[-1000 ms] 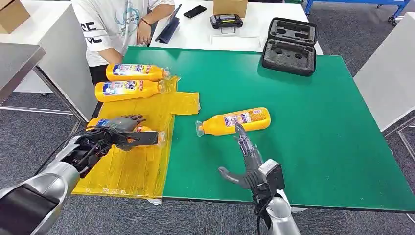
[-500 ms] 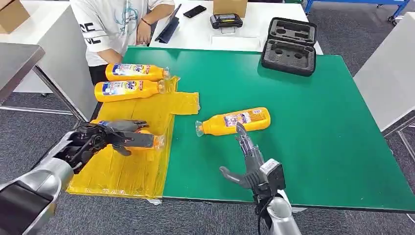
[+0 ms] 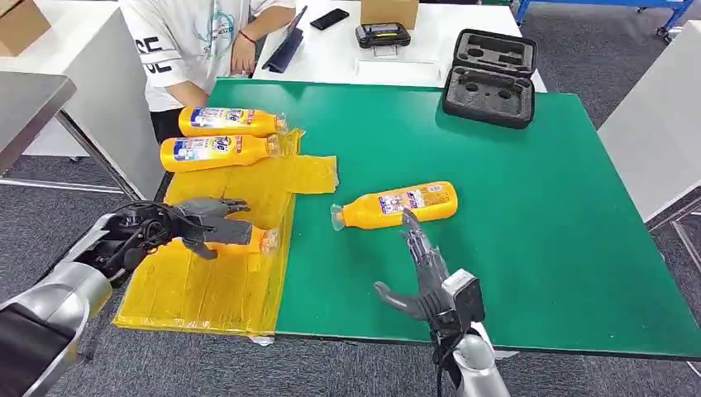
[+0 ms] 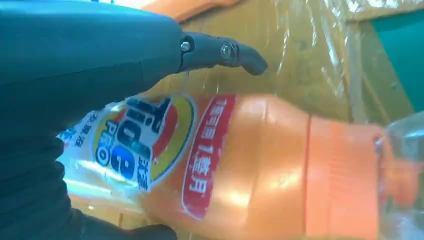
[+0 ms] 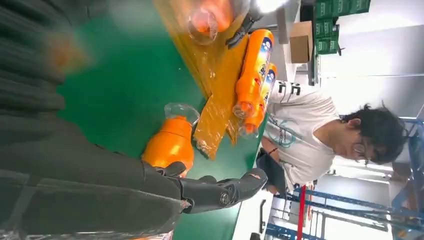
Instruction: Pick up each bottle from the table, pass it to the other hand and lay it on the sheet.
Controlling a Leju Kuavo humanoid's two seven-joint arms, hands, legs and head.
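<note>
At the left of the head view, a bottle [image 3: 240,234] lay low over the yellow sheet [image 3: 215,281], the left hand [image 3: 202,225] with its fingers open over the body. Two more bottles [image 3: 216,136] lay at the sheet's far end, upper left. One bottle [image 3: 395,205] remained on the green table [image 3: 537,207] at centre, the right hand [image 3: 422,277] just below it, fingers spread and holding nothing. Judged by this, the laying-down step was nearly done; next the left hand needed to move away, and the right to reach forward and close on the last bottle.
</note>
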